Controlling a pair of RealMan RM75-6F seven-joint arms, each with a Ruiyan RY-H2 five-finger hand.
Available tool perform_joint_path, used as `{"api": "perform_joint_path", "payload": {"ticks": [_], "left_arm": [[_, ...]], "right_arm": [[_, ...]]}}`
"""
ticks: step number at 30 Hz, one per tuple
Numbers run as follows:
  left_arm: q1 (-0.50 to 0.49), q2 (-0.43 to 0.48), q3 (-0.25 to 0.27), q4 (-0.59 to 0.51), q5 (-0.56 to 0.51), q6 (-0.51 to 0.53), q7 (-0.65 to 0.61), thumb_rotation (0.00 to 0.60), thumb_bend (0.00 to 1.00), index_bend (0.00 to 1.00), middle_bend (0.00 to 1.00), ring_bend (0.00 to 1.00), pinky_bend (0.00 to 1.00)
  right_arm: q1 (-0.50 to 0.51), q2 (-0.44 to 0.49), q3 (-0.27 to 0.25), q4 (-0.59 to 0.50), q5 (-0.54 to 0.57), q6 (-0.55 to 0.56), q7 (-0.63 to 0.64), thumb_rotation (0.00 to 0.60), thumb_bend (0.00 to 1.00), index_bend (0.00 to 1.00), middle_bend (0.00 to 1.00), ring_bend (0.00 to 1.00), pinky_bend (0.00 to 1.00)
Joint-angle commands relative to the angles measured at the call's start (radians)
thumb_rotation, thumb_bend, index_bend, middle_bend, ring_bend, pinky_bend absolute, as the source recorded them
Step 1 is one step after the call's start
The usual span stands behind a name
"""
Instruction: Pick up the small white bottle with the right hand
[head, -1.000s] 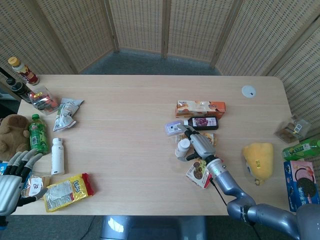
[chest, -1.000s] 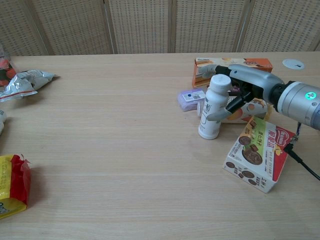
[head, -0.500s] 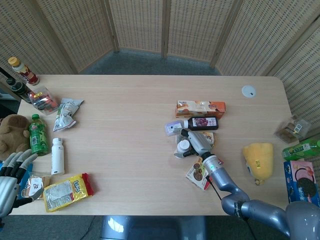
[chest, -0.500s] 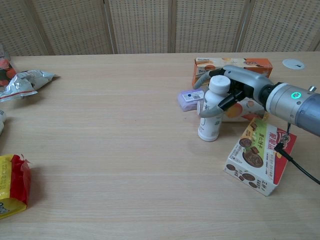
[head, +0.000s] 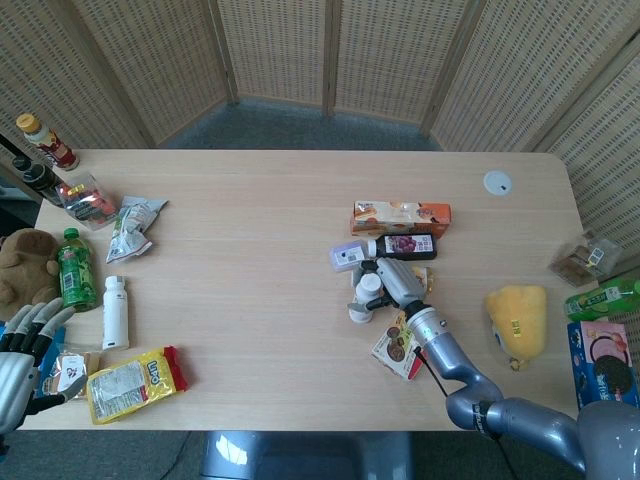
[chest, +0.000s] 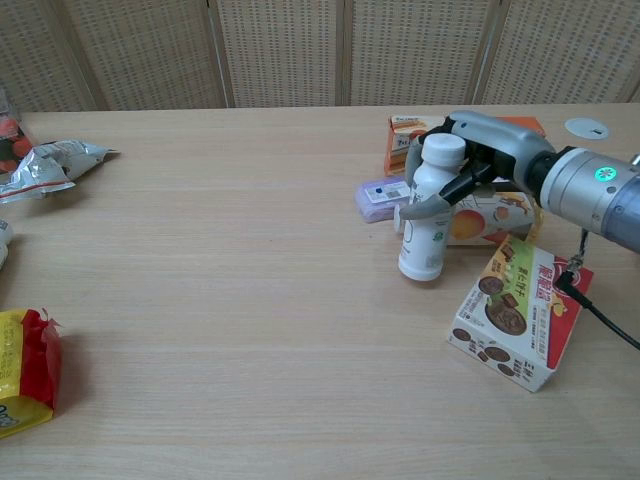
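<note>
The small white bottle (chest: 424, 226) with a white cap stands upright near the table's middle right, also seen from above (head: 365, 298). My right hand (chest: 478, 160) holds its upper part, the thumb across the front and the fingers curled behind the neck. From above, the right hand (head: 396, 281) sits just right of the bottle. Whether the bottle's base touches the table I cannot tell. My left hand (head: 22, 352) hovers at the table's near left edge, fingers spread and holding nothing.
Around the bottle lie a purple pack (chest: 380, 196), an orange carton (chest: 410, 132), a dark juice bottle (head: 407, 245) and a snack box (chest: 515, 311). A yellow plush (head: 517, 321) lies further right. At the left are a taller white bottle (head: 116, 312), a green bottle (head: 74, 265) and a yellow bag (head: 134, 381).
The right hand's fingers have wrapped round the small white bottle, which has shifted slightly up and back. The left hand has stayed at the same height at the table edge.
</note>
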Motion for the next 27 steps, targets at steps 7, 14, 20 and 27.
{"api": "perform_joint_path", "payload": {"ticks": [7, 14, 20, 27], "left_arm": [[-0.001, -0.003, 0.001, 0.0, 0.004, -0.003, 0.001, 0.6, 0.22, 0.12, 0.07, 0.0, 0.0], [0.001, -0.009, 0.005, 0.001, 0.007, -0.005, 0.002, 0.6, 0.22, 0.12, 0.07, 0.0, 0.0], [0.006, -0.011, 0.007, 0.001, 0.012, 0.004, 0.0, 0.6, 0.22, 0.12, 0.07, 0.0, 0.0], [0.006, -0.017, 0.006, -0.003, 0.021, 0.007, 0.003, 0.6, 0.22, 0.12, 0.07, 0.0, 0.0]], "right_arm": [[-0.01, 0.123, 0.036, -0.135, -0.008, 0.05, -0.031, 0.6, 0.04, 0.7, 0.98, 0.97, 0.94], [-0.006, 0.238, 0.091, -0.254, 0.021, 0.062, -0.063, 0.6, 0.05, 0.7, 0.98, 0.97, 0.94], [-0.006, 0.325, 0.138, -0.343, 0.048, 0.08, -0.077, 0.6, 0.05, 0.7, 0.98, 0.97, 0.94], [-0.012, 0.399, 0.176, -0.417, 0.065, 0.119, -0.096, 0.6, 0.05, 0.7, 0.98, 0.97, 0.94]]}}
